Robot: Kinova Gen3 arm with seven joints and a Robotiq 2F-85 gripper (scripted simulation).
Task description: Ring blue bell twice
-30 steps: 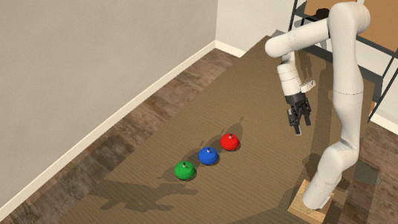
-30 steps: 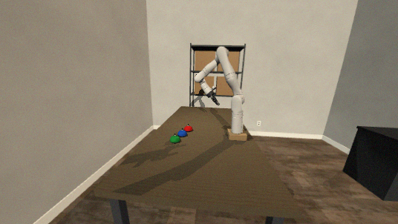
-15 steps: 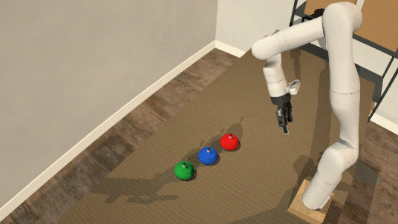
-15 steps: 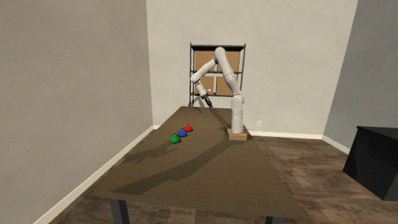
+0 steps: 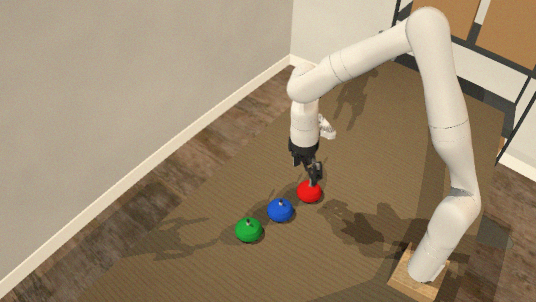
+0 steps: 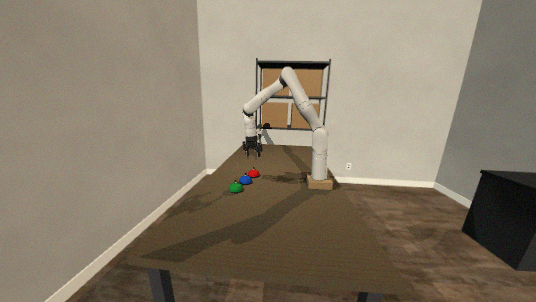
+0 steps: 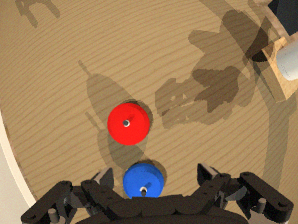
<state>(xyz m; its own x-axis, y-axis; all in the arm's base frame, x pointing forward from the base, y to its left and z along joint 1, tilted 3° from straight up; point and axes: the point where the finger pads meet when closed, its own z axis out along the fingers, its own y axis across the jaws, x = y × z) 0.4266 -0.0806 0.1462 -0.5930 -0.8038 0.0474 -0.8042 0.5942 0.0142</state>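
Three bells stand in a row on the brown table: the green bell (image 5: 248, 229), the blue bell (image 5: 280, 209) in the middle and the red bell (image 5: 309, 191). Each has a small button on top. My gripper (image 5: 311, 170) is open and empty, pointing down and hanging above the bells, as the exterior view shows (image 6: 252, 148). In the wrist view the blue bell (image 7: 143, 181) lies between my spread fingers at the lower edge, with the red bell (image 7: 131, 123) just beyond it. The green bell is hidden there.
The arm's base stands on a wooden block (image 5: 417, 278) at the table's right side. The table's left edge runs close to the bells. A shelf with boxes (image 6: 292, 95) stands behind the table and a dark cabinet (image 6: 502, 215) at the right.
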